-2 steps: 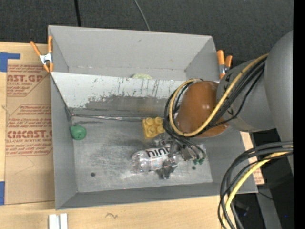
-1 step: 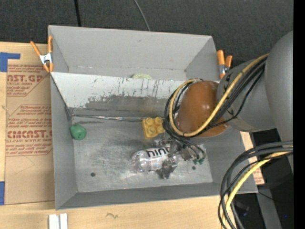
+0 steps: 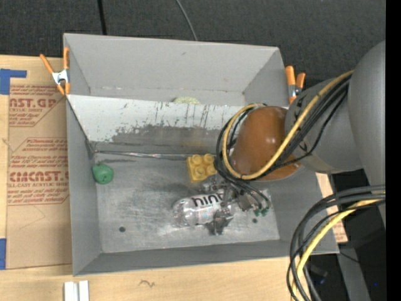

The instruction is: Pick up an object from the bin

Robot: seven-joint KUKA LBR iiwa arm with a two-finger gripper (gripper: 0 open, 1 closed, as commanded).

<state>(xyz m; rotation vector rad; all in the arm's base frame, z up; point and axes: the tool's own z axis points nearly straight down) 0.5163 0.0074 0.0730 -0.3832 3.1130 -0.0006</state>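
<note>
Beside the tool, a crushed bottle bears unreadable black lettering.

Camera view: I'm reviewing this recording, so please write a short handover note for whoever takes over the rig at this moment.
Gripper: low in the bin, front right, at the right end of the crumpled clear bottle with black lettering. Whether it grips the bottle cannot be told.
Other things: yellow toy brick just behind the bottle; green lump by the left wall.
Done: arm is down at the bottle.
Left: the bottle lies on the floor, not yet lifted. Confirm the grasp, then raise it.
</note>
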